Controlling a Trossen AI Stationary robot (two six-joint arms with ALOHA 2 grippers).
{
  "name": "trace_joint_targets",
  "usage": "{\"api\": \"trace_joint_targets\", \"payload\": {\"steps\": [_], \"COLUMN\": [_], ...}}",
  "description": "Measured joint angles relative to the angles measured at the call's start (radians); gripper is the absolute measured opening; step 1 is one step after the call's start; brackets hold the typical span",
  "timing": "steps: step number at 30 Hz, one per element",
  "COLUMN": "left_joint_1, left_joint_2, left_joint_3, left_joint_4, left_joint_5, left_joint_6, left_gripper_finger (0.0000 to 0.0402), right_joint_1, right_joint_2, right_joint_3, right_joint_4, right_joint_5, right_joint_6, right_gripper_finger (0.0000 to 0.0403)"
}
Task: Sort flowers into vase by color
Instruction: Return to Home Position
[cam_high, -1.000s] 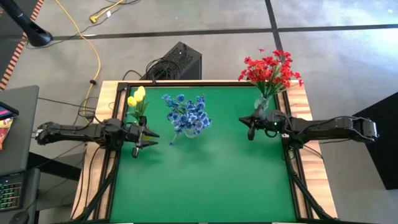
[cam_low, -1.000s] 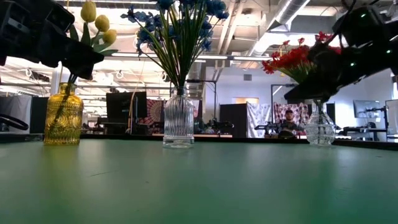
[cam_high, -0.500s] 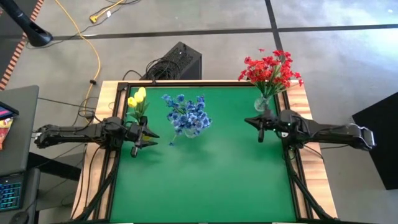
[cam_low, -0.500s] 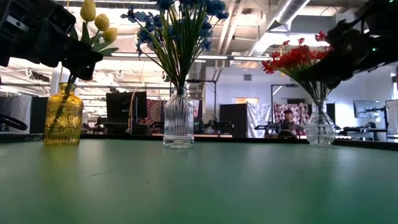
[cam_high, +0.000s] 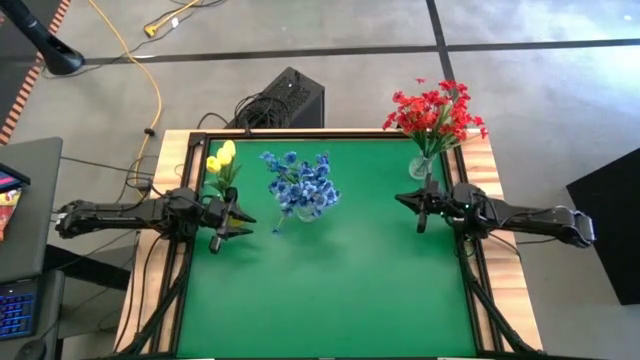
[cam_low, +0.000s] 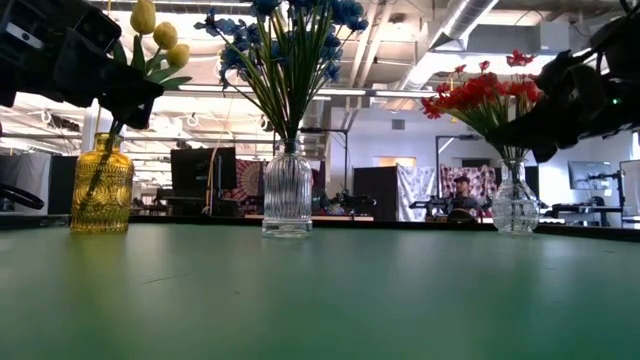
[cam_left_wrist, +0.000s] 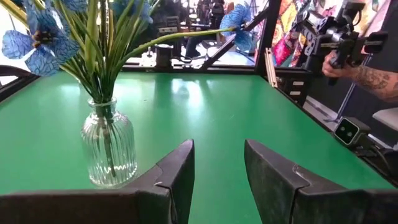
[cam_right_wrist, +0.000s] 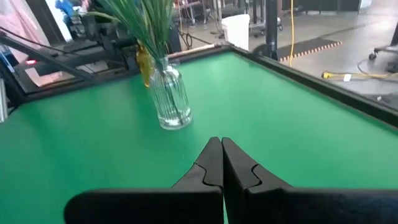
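Note:
Three vases stand on their bases on the green table. An amber vase (cam_high: 221, 186) (cam_low: 102, 186) holds yellow tulip buds (cam_high: 219, 157). A ribbed clear vase (cam_low: 287, 190) (cam_left_wrist: 109, 146) holds blue blooms (cam_high: 300, 184). A round clear vase (cam_high: 422, 168) (cam_low: 515, 200) at the far right holds red blooms (cam_high: 434, 112). My left gripper (cam_high: 247, 224) (cam_left_wrist: 217, 168) hovers open beside the amber vase, pointing at the blue sprigs. My right gripper (cam_high: 402, 201) (cam_right_wrist: 222, 155) is shut and empty, on the near side of the red-flower vase.
The green mat (cam_high: 330, 280) stretches bare toward the near edge. A black frame rail (cam_high: 470, 270) runs along the table's sides. A black box with cables (cam_high: 285, 100) sits on the floor behind the far edge. A person's forearm (cam_left_wrist: 373, 78) shows beyond the table.
My right gripper has drawn back toward the table's right edge, away from the red-flower vase, so that vase's neck and stems now show uncovered in the low view. The left arm and all three vases have kept still.

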Motion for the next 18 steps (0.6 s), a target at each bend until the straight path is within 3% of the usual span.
{"api": "trace_joint_targets", "payload": {"steps": [18], "left_joint_1": [0.000], "left_joint_2": [0.000], "left_joint_3": [-0.048], "left_joint_4": [0.058], "left_joint_5": [-0.035], "left_joint_6": [-0.073], "left_gripper_finger": [0.0128], "right_joint_1": [0.000], "right_joint_2": [-0.051], "right_joint_3": [0.001], "right_joint_4": [-0.029], "right_joint_5": [-0.024], "right_joint_6": [-0.071], "right_gripper_finger": [0.0034]}}
